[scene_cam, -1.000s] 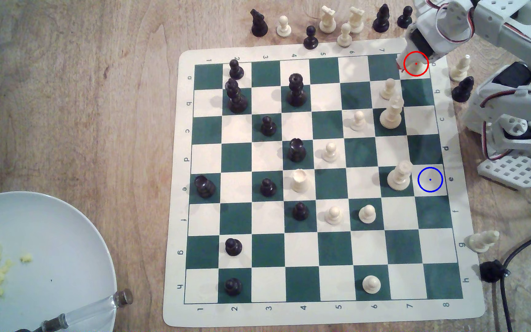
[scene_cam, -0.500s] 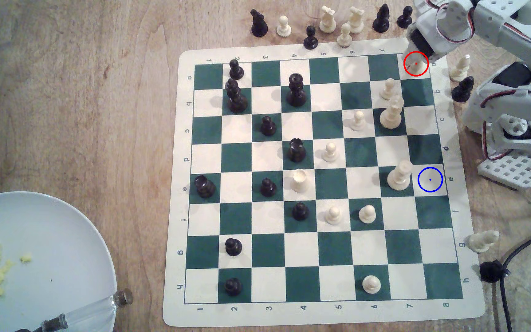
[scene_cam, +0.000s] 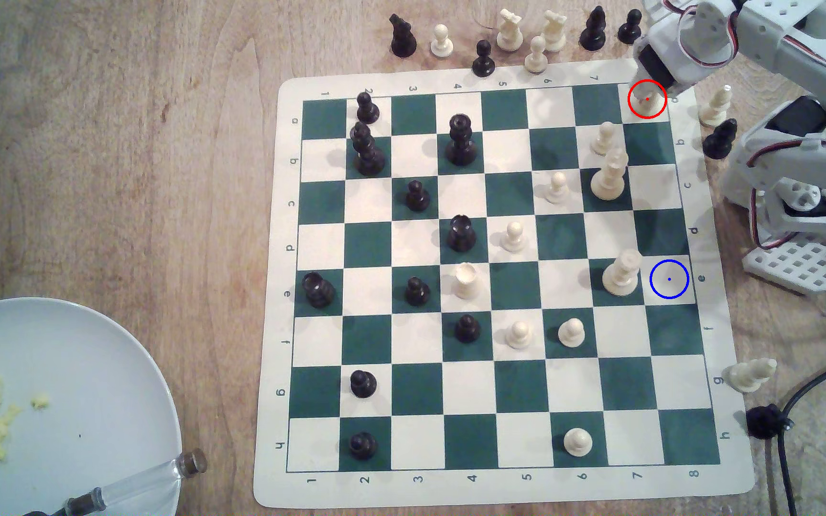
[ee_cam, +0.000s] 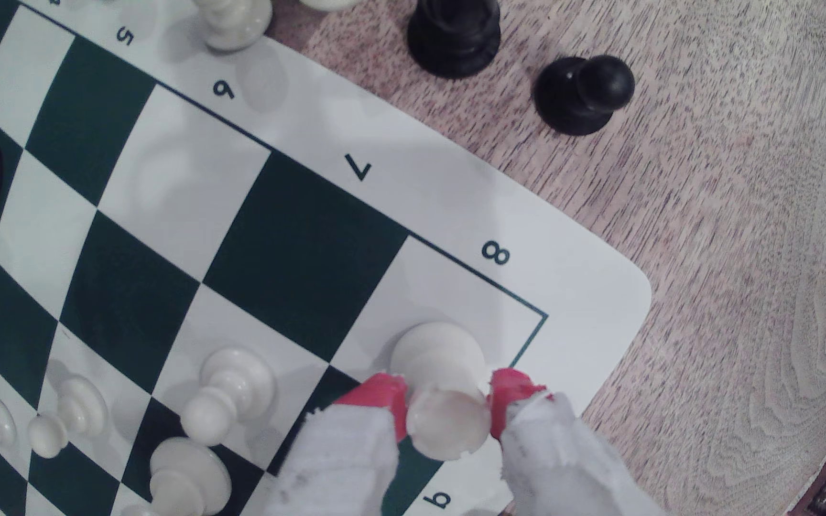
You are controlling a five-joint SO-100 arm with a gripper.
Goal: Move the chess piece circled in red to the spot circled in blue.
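Two red pads (ee_cam: pixel 383 397) of your tool (ee_cam: pixel 448 402) pinch only the rook (ee_cam: pixel 443 387) by its notched top; lift crookedly toward the blue-ringed square (scene_cam: pixel 669 279) and it slips, toppling the neighbouring cream queen (scene_cam: pixel 620 275).

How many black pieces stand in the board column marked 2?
4. The black piece on row a, the taller one on row b, one on row g, one on row h. None seems hidden there.
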